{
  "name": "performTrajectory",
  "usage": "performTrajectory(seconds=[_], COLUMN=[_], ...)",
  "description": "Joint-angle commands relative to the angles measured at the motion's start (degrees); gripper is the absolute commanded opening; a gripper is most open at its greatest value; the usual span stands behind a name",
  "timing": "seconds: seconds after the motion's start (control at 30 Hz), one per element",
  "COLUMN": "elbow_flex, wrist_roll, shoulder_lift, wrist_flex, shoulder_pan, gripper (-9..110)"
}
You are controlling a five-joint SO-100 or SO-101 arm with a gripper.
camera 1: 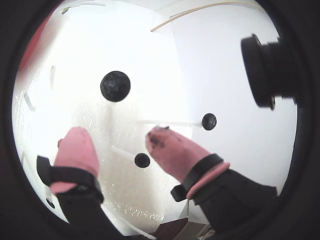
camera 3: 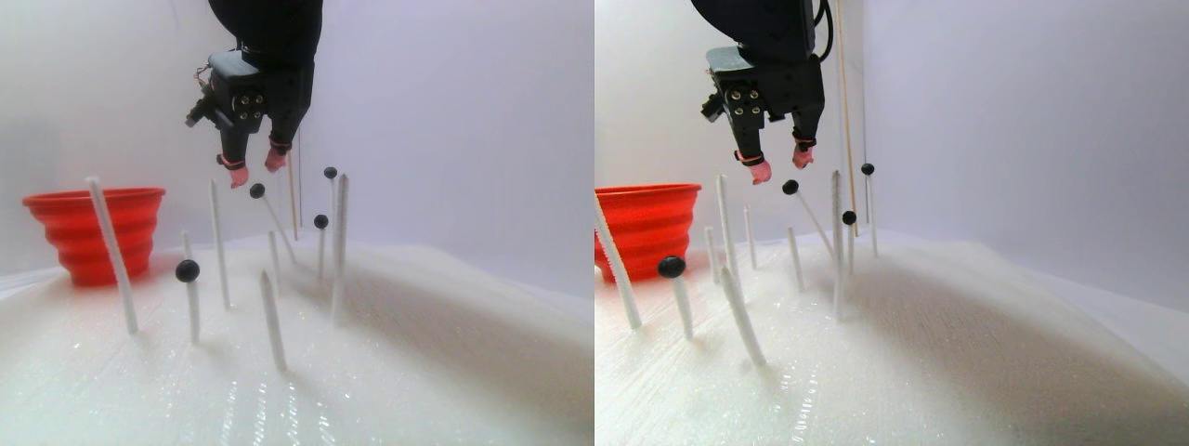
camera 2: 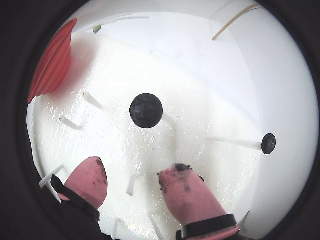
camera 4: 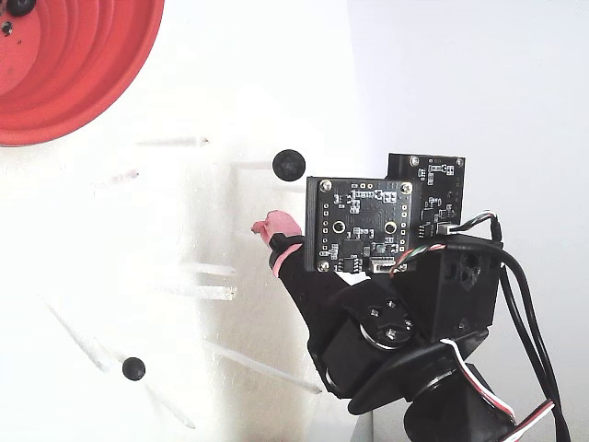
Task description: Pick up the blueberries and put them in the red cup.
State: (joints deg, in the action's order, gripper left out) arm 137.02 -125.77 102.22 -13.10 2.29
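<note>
A: Where does the hand (camera 2: pixel 134 179) stand?

B: Its two pink fingertips (camera 2: pixel 90 177) are spread apart with nothing between them, and it hangs in the air above the bench (camera 3: pixel 418 372), over the white pegs (camera 3: pixel 221 246) toward the back edge.

A: And the blueberries?

B: They sit on the peg tips. One blueberry (camera 2: pixel 146 110) lies just ahead of the open fingertips in a wrist view; the stereo pair view shows it just below and beside them (camera 3: pixel 257 190). Others perch further off (camera 3: pixel 320 221), and one stands nearer the front edge (camera 3: pixel 187 270). A dark ball already seems to lie inside the red cup (camera 4: pixel 83 101), at the bench's back left corner in the stereo pair view.

A: So which step is this?

B: I judge it the approach for another pick. Next, the hand must drop and move forward until that berry sits between the fingertips, then close gently; a sideways nudge could knock it off its peg.
</note>
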Motion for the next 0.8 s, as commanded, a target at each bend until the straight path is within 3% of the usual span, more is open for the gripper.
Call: performTrajectory(seconds=[0.0, 0.77], elbow_flex=[-5.7, -12.7], wrist_roll=[-0.9, -1.8], shoulder_lift=[-1.2, -9.1], wrist_flex=[-3.0, -6.3], shoulder_pan=[-0.7, 0.1], gripper=[22, 23])
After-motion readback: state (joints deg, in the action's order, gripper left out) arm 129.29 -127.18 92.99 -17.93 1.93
